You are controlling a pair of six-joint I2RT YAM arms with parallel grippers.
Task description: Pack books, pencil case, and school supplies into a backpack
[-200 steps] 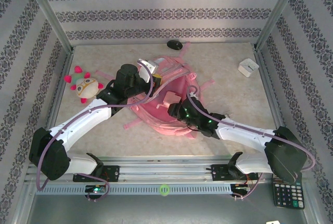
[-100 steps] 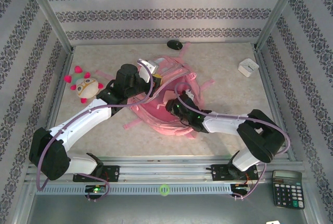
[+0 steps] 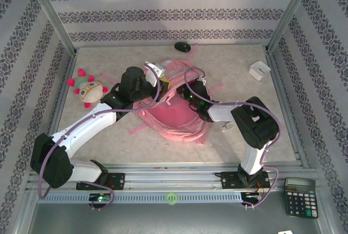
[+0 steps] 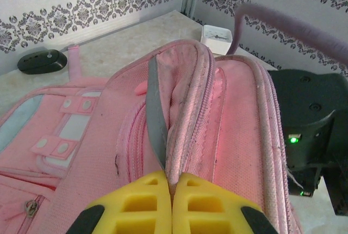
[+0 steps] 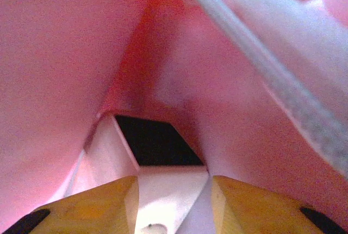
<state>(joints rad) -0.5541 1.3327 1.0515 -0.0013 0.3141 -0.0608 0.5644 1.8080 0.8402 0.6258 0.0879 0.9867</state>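
Top external view: pink backpack [image 3: 174, 119] lies on the table [image 3: 244, 54], opening raised. Left gripper [image 4: 172, 182], jaws pressed together, pinches its zippered rim. Right gripper [image 5: 174, 186], inside the backpack, clasps a pale pink block [image 5: 111, 149] between part-spread fingers.

A lab test booth; aluminium frame [image 3: 53, 15], wallpaper-patterned panels [image 3: 163, 13], robot arms' mounting rail [image 3: 174, 179].

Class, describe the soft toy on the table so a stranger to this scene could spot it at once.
Find the big pink backpack on the table, then look left, past the left arm. There lies the toy: a round cream face with red-pink knobs, unlike the plain white box and the black oval item.
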